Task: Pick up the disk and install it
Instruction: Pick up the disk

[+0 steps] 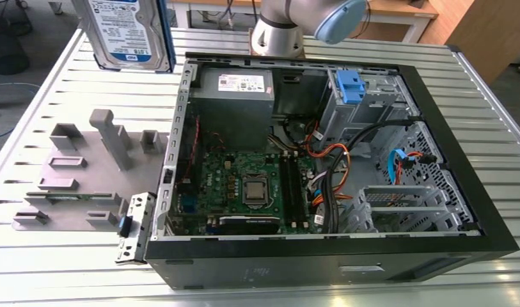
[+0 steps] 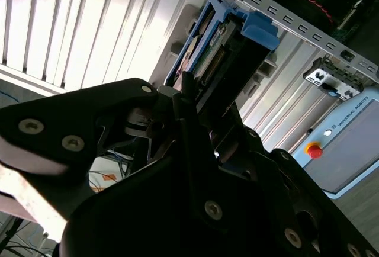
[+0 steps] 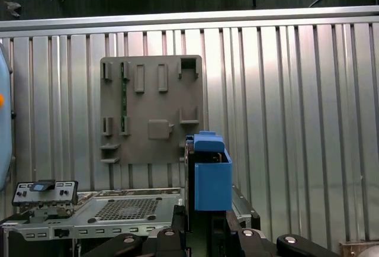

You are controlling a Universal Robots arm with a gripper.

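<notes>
Pinches the disk (image 1: 127,32) between fingers pressed against its two flat faces. Seen edge-on in the second wrist view, jutting out of the gripper (image 2: 204,90) with the blue handle tab (image 2: 259,29) at the far, free end. Looks like a deliberate hold: leaves the blue side rails (image 2: 192,38) bare, probably to keep the claw out of the way of any guides meant for those rails. Hangs upright in the exterior view, label toward the camera, high over the slatted table (image 1: 47,83) at the exterior view's upper left. Placed just outside the corner of the open computer case (image 1: 328,262) and near the grey fixture plate (image 1: 98,182). Clear of everything, touching neither table, plate nor case wall. Kept that high, most likely, for room over the rim without a knock. Well apart from the drive cage (image 1: 384,96) at the far corner of the case, with a blue plastic bracket (image 1: 349,86) seated there, driveless, not far from the grey power-supply box (image 1: 234,96). In the first wrist view, points its tab end down toward table and plate, the claw's black body close behind. Not yet installed, then — picked up and held in the air, by the look of it.
</notes>
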